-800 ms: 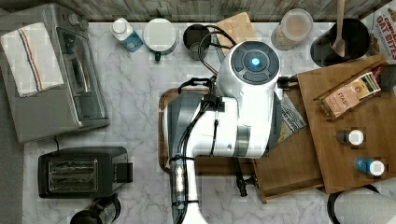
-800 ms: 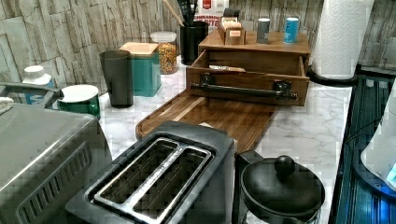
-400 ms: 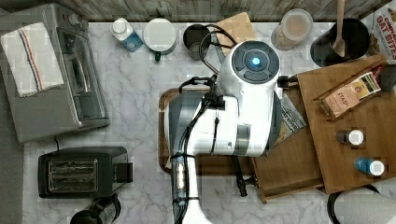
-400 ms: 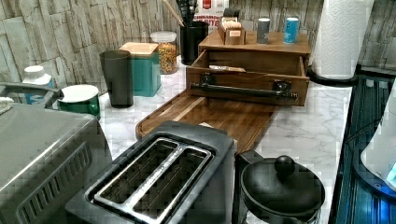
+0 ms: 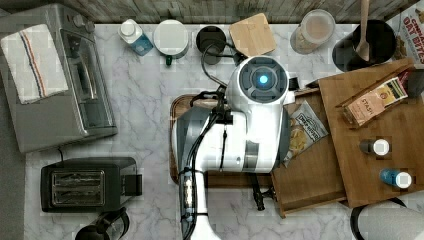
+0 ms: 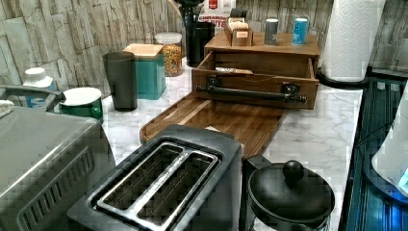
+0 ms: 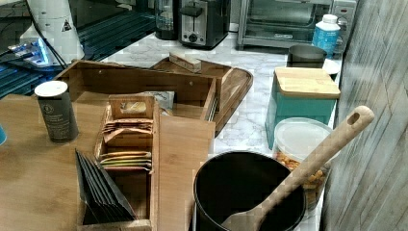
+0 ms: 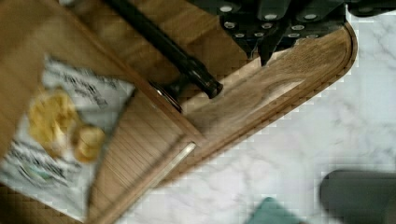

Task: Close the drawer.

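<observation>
The drawer stands pulled out of the cabinet toward the top view's left, with a chip bag lying inside. In the left view the drawer shows its front with a black bar handle. Its open box is seen from behind in the right view. My white arm hangs over the drawer's front and the serving tray. In the wrist view my gripper is shut on nothing, just beyond the end of the handle and above the tray.
The bamboo cabinet top carries a tea box and two small jars. A toaster and a toaster oven stand at the top view's left. A teal canister, a dark cup and a pot with a wooden spoon line the wall.
My arm's wrist has shifted a little toward the top view's left and bottom. The drawer stands as far out as before.
</observation>
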You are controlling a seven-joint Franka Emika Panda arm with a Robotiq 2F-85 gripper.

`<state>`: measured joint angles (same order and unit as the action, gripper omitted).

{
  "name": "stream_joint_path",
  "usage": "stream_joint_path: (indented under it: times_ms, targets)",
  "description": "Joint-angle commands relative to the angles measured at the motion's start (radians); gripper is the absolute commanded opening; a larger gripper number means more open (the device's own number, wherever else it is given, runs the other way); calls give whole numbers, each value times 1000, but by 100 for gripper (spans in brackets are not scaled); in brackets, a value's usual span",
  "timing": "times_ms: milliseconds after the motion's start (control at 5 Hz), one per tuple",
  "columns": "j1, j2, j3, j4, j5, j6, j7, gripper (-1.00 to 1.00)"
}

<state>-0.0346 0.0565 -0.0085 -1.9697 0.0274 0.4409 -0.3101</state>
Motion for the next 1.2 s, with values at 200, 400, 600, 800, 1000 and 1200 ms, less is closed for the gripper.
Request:
stream_joint_path:
  times_ms: [200, 400, 600, 800, 1000, 1200]
  targets:
    - [69, -148, 72, -283, -70, 140, -369, -100]
    - [68, -209, 76, -426, -37, 236, -525, -100]
    - [62, -225, 85, -529, -67, 342, -600, -100]
    - [45, -192, 115, -573, -148, 400, -530, -100]
    - [37, -151, 94, -595, -149, 447, -544, -100]
    - [38, -126, 53, -600, -181, 442, -542, -100]
